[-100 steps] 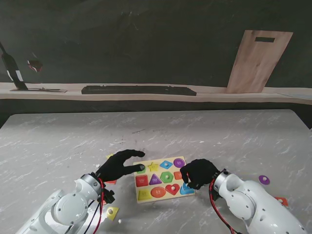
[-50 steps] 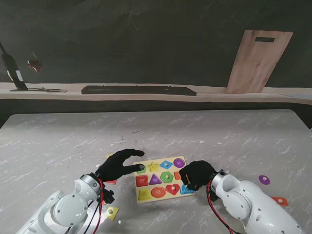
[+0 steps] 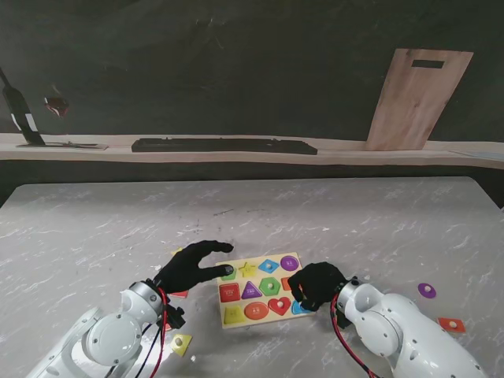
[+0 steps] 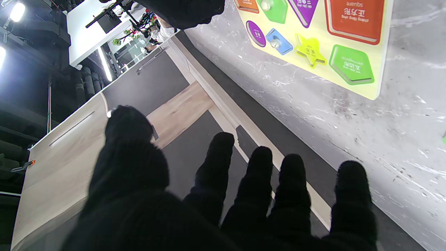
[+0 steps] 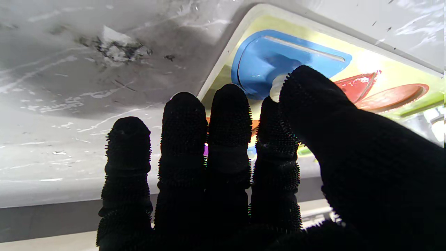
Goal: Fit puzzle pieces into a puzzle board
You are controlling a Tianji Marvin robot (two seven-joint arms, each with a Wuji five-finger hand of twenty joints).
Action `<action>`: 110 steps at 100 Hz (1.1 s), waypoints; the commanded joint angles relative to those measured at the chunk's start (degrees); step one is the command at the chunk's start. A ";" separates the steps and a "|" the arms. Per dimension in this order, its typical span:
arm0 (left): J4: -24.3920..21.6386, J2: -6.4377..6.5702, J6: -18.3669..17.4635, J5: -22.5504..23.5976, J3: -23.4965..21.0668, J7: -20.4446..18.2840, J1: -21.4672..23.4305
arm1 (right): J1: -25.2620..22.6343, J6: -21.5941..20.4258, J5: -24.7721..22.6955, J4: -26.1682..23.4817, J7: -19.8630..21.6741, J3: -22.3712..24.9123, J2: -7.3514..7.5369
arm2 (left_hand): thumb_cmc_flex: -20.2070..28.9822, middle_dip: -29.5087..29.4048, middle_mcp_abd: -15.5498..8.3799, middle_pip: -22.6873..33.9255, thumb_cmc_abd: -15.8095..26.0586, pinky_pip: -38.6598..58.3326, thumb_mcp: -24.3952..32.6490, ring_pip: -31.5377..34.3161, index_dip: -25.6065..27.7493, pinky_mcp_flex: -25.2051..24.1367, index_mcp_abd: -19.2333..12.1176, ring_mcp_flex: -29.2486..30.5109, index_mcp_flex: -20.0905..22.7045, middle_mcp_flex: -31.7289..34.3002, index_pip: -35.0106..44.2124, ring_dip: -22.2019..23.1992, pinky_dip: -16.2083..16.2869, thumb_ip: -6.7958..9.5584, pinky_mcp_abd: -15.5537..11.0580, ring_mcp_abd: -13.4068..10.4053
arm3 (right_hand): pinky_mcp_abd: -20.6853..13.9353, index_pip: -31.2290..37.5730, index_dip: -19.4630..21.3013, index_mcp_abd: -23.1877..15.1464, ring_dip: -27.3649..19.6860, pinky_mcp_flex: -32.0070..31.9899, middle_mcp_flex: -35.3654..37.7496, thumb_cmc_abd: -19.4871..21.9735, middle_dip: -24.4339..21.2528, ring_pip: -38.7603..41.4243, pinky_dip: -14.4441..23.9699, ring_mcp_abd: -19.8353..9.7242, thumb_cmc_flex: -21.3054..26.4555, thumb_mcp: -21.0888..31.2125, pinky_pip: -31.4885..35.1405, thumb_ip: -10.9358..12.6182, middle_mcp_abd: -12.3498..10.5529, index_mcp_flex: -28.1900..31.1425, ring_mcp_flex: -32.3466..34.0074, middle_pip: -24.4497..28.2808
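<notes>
The yellow puzzle board (image 3: 239,280) lies on the table in front of me with several coloured shapes seated in it. My right hand (image 3: 316,285) rests over its right near corner. In the right wrist view the thumb and forefinger pinch the white knob (image 5: 276,91) of the blue piece (image 5: 278,55), which lies in its recess at that corner. My left hand (image 3: 193,266) hovers at the board's left far corner, fingers spread, holding nothing. The left wrist view shows the board (image 4: 378,87) with its green pentagon (image 4: 350,64) and yellow star (image 4: 309,50).
Loose pieces lie off the board: a purple one (image 3: 426,290) and an orange one (image 3: 453,324) to the right, a yellow one (image 3: 181,342) and a red one (image 3: 179,294) by my left wrist. A wooden board (image 3: 412,98) leans on the back wall.
My right hand has come down a little over the board's right near corner. The left hand has not moved.
</notes>
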 commanded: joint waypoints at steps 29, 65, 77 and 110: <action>-0.46 -0.03 0.05 -0.15 -0.08 0.02 0.25 | -0.47 0.02 -5.29 0.51 -1.91 -1.65 0.53 | 0.55 -0.54 -0.66 -0.87 1.05 0.50 -1.24 -0.16 -0.31 -0.62 -1.68 -0.97 -0.17 -0.31 -0.78 -0.29 0.54 1.51 -6.10 -0.76 | 2.48 1.49 1.31 -0.29 0.48 -0.52 -0.89 1.27 0.98 2.31 1.28 0.46 0.26 0.54 2.66 1.88 3.03 0.98 -0.81 2.95; -0.54 -0.03 0.09 -0.17 -0.14 0.02 0.33 | -0.55 0.88 -11.29 1.55 -7.45 -2.76 0.99 | 0.64 -0.55 -0.58 -0.87 1.06 0.52 -1.27 -0.14 -0.28 -0.63 -1.62 -0.89 0.12 -0.20 -0.71 -0.31 0.51 1.47 -6.02 -0.74 | 2.91 3.62 11.41 -6.65 1.16 -1.11 -1.29 9.54 7.27 5.17 1.07 0.03 -13.08 -11.85 4.05 3.68 0.74 3.68 -1.12 7.01; -0.48 -0.04 0.17 -0.28 -0.08 -0.01 0.24 | -0.78 1.27 -12.69 1.61 -8.96 -2.65 1.09 | 0.62 -0.55 -0.60 -0.87 1.08 0.55 -1.29 -0.12 -0.27 -0.59 -1.67 -0.86 0.20 -0.17 -0.70 -0.30 0.50 1.45 -6.01 -0.79 | 2.80 3.16 13.54 -6.60 1.16 -1.23 -1.52 11.25 7.48 5.28 1.04 -0.24 -14.46 -13.77 4.10 4.42 0.30 3.91 -1.37 7.42; -0.37 -0.05 0.51 -0.47 0.08 -0.15 0.04 | -1.29 3.21 -14.62 1.95 -12.92 -2.55 1.02 | 0.63 -0.57 -0.60 -0.92 1.20 0.51 -1.28 -0.15 -0.23 -0.66 -1.69 -0.88 0.30 -0.19 -0.70 -0.33 0.45 1.45 -6.00 -0.81 | 2.30 -2.11 26.37 -2.97 0.96 -3.88 -6.21 19.68 8.44 4.84 1.06 -0.79 -21.05 -21.69 3.82 10.48 0.12 0.24 -4.94 7.76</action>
